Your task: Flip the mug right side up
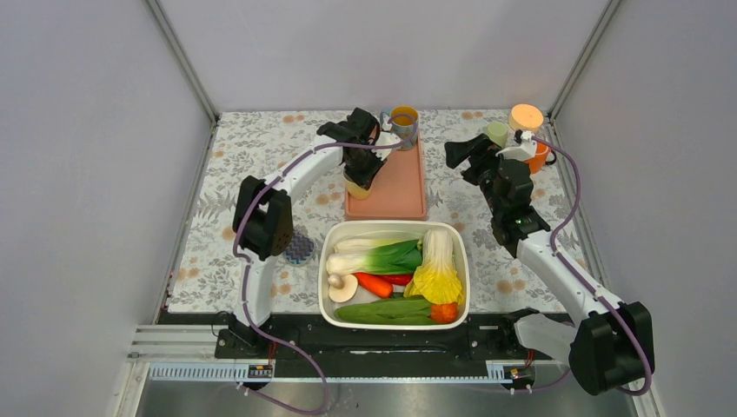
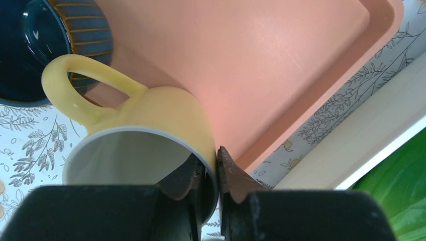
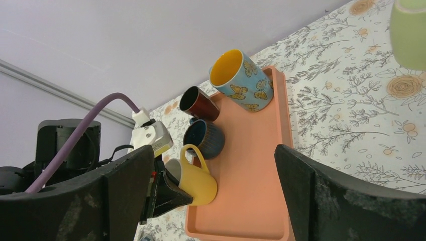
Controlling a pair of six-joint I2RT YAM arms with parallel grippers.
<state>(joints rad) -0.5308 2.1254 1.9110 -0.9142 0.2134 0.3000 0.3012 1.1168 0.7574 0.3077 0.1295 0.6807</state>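
Yellow mug (image 1: 355, 188) sits at the near left edge of the pink tray (image 1: 393, 193), mostly hidden in the top view under the left gripper (image 1: 362, 167). The right gripper (image 1: 458, 154) hangs apart over the tablecloth, probably to stay clear.

From the left wrist, the jaws are clamped on the mug's rim, one finger inside the mouth and one outside. This pinch suits holding it upright. The mug stands upright, mouth toward the camera, beside a dark blue mug (image 2: 30, 40).

The right wrist view shows its own fingers (image 3: 120, 196) spread wide and empty, and the base near the tray; whether it touches is unclear.
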